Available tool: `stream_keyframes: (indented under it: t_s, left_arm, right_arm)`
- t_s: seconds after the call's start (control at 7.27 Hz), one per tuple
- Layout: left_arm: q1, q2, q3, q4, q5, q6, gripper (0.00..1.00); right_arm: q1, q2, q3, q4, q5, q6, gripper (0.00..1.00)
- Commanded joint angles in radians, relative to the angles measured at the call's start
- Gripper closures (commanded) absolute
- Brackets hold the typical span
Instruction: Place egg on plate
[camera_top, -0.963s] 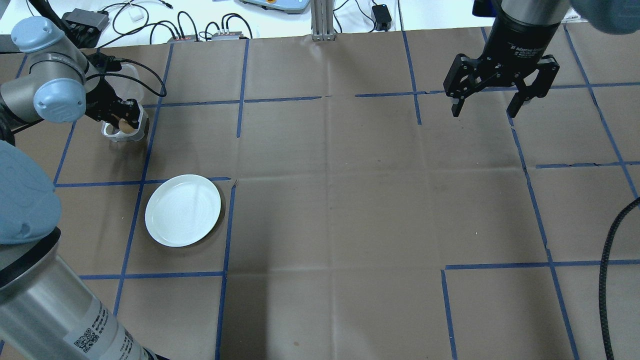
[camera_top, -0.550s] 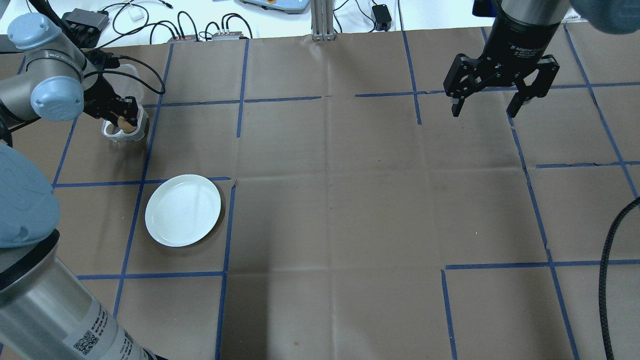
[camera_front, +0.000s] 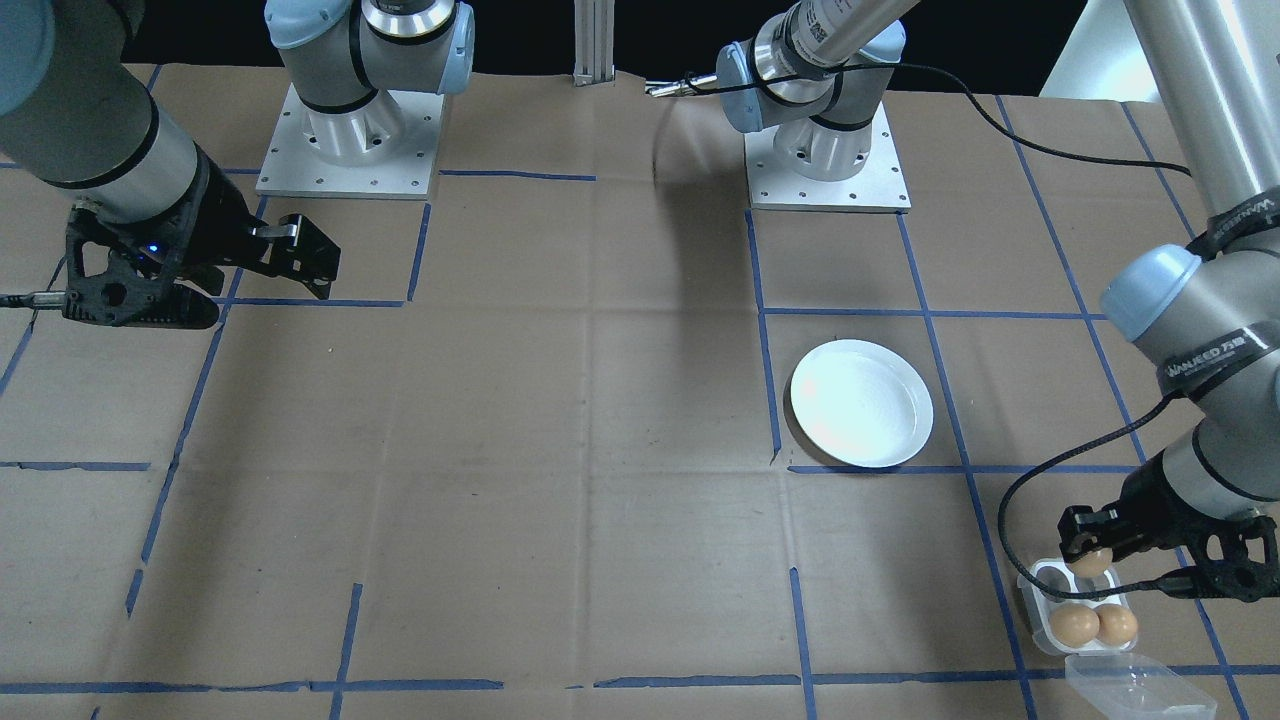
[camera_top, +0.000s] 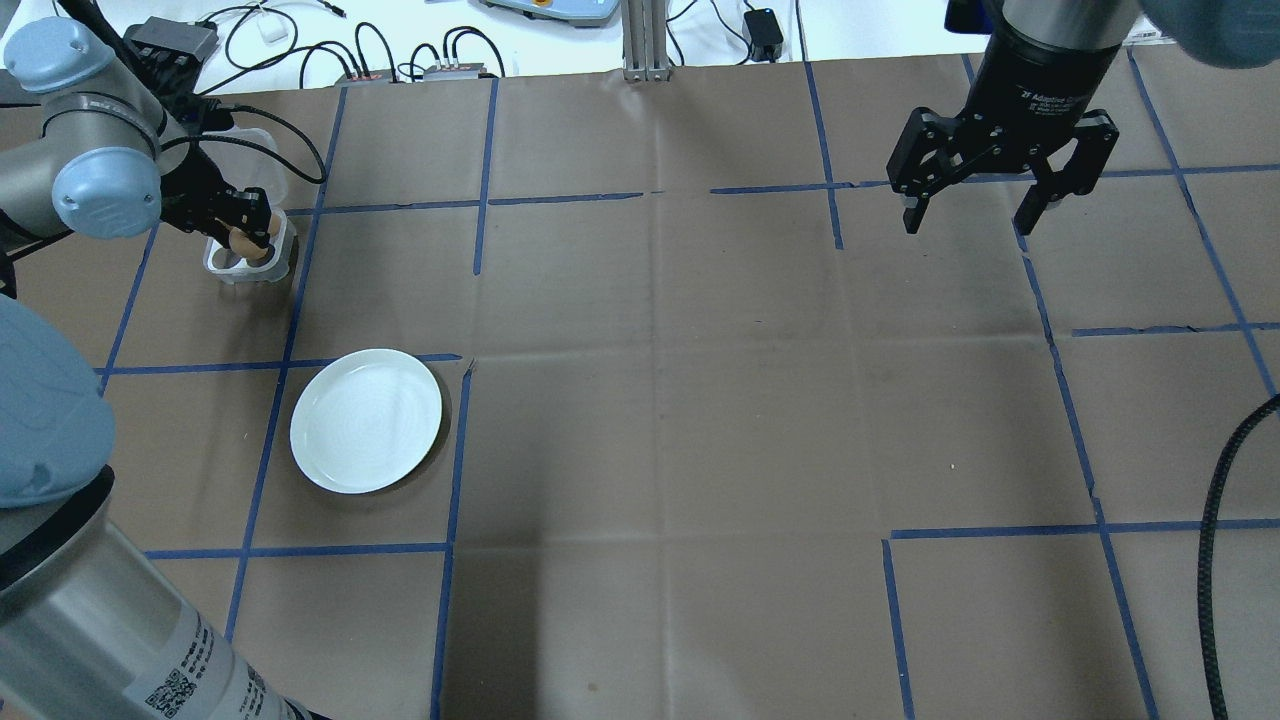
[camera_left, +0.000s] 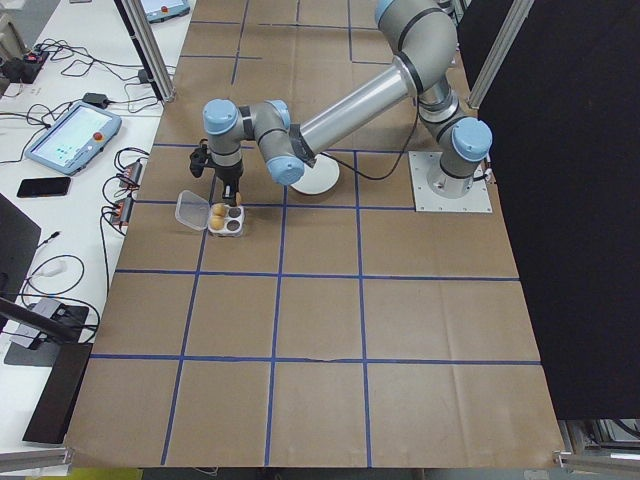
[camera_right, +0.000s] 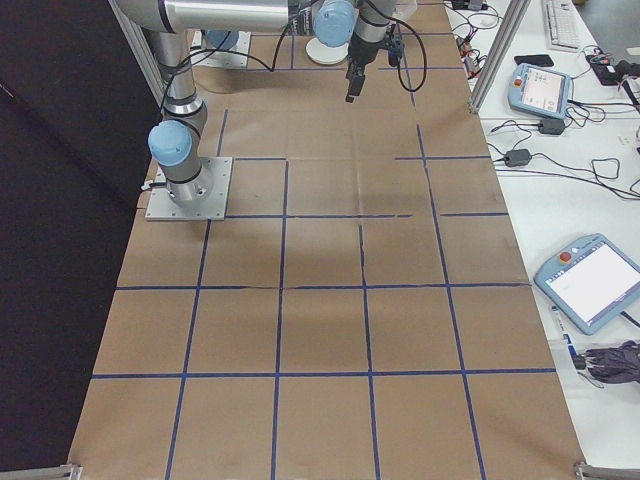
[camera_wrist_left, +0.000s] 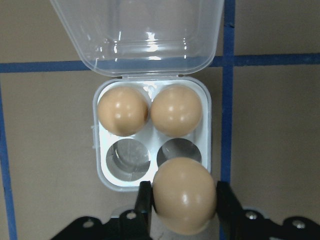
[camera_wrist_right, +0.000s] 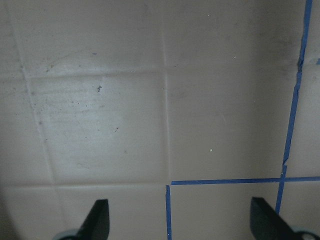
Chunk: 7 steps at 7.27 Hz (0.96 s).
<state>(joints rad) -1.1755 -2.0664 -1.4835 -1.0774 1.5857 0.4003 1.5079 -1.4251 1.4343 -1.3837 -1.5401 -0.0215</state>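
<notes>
Lifting a little since a second ago, the left gripper (camera_wrist_left: 184, 200) is carrying the egg (camera_wrist_left: 184, 195) up and out of the tray (camera_wrist_left: 206, 130), and the left arm's elbow has drifted slightly down and left in the overhead view. Its fingers (camera_wrist_left: 144, 205) are pinching the egg on both sides, one pad on each flank, and the egg is hanging just above the tray's near edge, over the emptied near-right cup. Ahead of the gripper, in the wrist view, two eggs (camera_wrist_left: 123, 111) are sitting side by side in the tray's far cups, while both near cups are showing bare. Beyond them the clear lid (camera_wrist_left: 135, 35) is lying folded open on the paper.

The plate (camera_top: 366, 420) is sitting well apart from the gripper, back toward the robot and a little inward across one blue tape line, with nothing on it. In the front-facing view the gripper (camera_front: 1090, 562) is hovering over the tray (camera_front: 1040, 610) near that view's lower right, with the plate (camera_front: 862, 402) up and to the left of it.

The right gripper (camera_top: 972, 218) is hanging above bare paper far across the table, jaws spread wide and holding nothing; its two fingertips (camera_wrist_right: 97, 220) are showing at the wrist view's lower corners.
</notes>
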Motion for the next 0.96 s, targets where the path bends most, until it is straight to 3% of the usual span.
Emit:
stream_keyframes:
  t_s: [0.0, 0.41, 0.69, 0.83]
  left_arm:
    - [-0.022, 0.139, -0.059, -0.105, -0.003, -0.079, 1.0]
    - [-0.194, 0.261, -0.278, -0.105, -0.007, -0.277, 1.0]
    - [-0.204, 0.253, -0.435, -0.066, -0.006, -0.276, 1.0]
    - [-0.201, 0.249, -0.502, 0.011, -0.004, -0.268, 1.0]
  right_arm:
    - [0.0, 0.0, 0.0, 0.0, 0.0, 0.0, 0.0]
    - [0.0, 0.0, 0.0, 0.0, 0.0, 0.0, 0.0]
    - [0.0, 0.0, 0.0, 0.0, 0.0, 0.0, 0.0]
    - [0.0, 0.0, 0.0, 0.0, -0.002, 0.0, 0.0]
